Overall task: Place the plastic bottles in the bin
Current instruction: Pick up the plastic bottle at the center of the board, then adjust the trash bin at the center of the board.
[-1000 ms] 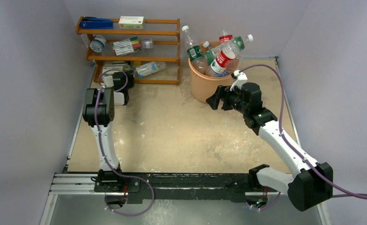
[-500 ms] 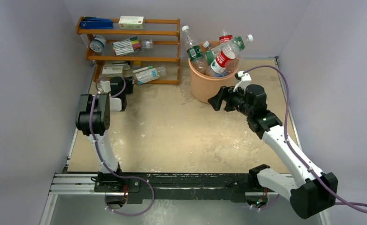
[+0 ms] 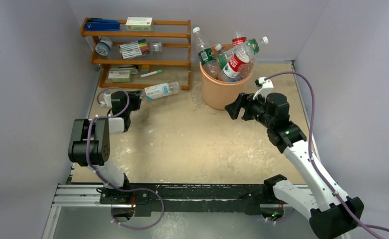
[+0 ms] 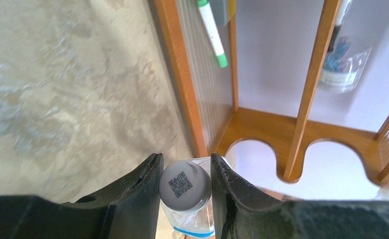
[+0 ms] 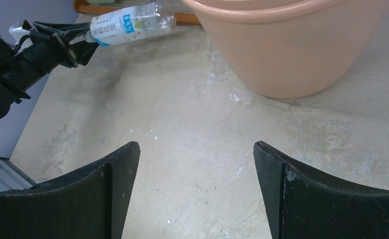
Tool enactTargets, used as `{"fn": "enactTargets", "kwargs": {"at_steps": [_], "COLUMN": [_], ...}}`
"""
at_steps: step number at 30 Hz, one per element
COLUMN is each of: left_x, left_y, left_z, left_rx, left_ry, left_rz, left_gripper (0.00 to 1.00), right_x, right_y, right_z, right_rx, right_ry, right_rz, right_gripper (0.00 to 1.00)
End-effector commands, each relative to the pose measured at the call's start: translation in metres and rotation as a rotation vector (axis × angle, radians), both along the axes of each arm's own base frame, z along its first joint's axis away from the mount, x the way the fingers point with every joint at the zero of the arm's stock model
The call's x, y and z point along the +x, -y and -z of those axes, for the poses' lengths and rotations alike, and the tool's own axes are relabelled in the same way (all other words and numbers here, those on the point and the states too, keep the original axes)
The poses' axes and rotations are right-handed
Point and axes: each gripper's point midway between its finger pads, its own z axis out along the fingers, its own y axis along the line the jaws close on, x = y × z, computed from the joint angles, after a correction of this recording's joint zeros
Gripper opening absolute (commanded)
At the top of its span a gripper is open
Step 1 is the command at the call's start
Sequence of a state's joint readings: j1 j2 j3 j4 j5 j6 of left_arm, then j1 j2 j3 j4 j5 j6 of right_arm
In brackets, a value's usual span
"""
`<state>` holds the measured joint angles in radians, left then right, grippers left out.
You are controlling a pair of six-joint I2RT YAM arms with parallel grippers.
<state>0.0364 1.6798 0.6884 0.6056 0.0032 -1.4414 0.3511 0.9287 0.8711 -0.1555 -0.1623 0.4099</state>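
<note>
My left gripper (image 3: 135,95) is shut on the cap end of a clear plastic bottle (image 3: 161,90) with a white and blue label. It holds the bottle level above the table, in front of the wooden shelf (image 3: 139,62). In the left wrist view the white cap with a QR code (image 4: 185,184) sits between the left gripper's (image 4: 185,167) jaws. The bottle also shows in the right wrist view (image 5: 130,23). The orange-peach bin (image 3: 221,92) stands at the back and holds several bottles (image 3: 235,62). My right gripper (image 3: 231,109) is open and empty, close to the bin's near side (image 5: 302,55).
The shelf holds marker pens (image 3: 134,49), small boxes (image 3: 139,23), a blue stapler (image 3: 103,24) and a green-tipped pen (image 3: 151,73). Grey walls close the table on the left, back and right. Bare tabletop (image 3: 182,144) lies between the two arms.
My left gripper has drawn the bottle out of the bottom shelf towards the front, and the left elbow has swung leftward. My right arm has shifted slightly right and up.
</note>
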Motion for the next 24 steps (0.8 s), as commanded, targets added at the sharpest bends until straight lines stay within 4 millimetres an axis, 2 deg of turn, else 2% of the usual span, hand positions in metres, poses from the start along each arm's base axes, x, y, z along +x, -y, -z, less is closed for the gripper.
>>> {"fn": "enactTargets", "kwargs": {"at_steps": [1,9,17,21,24], "left_x": [-0.025,-0.073,-0.102,-0.120,-0.133], "left_y": [0.021,0.057,0.086,0.105,0.116], "left_z": [-0.010,-0.003,0.009,0.018,0.026], "left_rx": [0.044,0.120,0.202,0.244,0.259], "left_ry": [0.015,-0.028,-0.074,-0.097,-0.110], "left_rz": [0.106,0.222,0.315,0.370,0.402], "left_gripper": [0.29,0.29,0.29,0.30,0.30], "right_x": [0.004,0.002,0.008,0.013,0.021], "right_y": [0.012,0.024,0.052,0.068,0.087], "right_z": [-0.019,-0.006,-0.002,0.006,0.012], "right_rx": [0.017,0.048,0.056,0.123,0.201], "right_ry": [0.026,-0.005,-0.022,-0.044,-0.059], "right_rz": [0.067,0.098,0.177,0.194,0.206], "right_gripper": [0.87,0.86,0.86,0.86,0.86]}}
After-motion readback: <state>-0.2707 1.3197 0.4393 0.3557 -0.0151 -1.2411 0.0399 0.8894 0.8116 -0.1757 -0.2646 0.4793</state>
